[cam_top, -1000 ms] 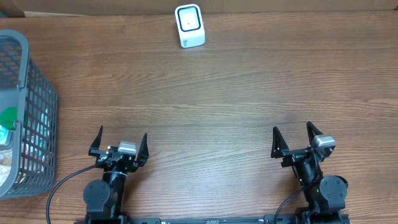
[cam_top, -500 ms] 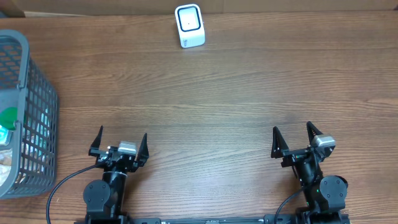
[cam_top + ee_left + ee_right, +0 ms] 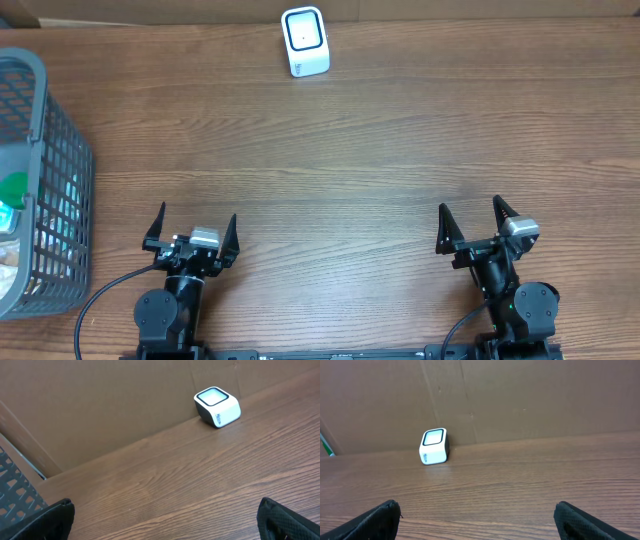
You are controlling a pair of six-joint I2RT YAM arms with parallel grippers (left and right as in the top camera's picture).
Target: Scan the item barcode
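Above the worktop (image 3: 380,150), left end effector (image 3: 196,222) and right end effector (image 3: 470,215) gape empty; we first need an item (packets, perhaps) from the basket (image 3: 45,110).

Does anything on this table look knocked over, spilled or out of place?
Nothing stands out. The white barcode scanner sits flat at the far edge, the grey basket stands upright on the left, and the left gripper and right gripper are open and empty.
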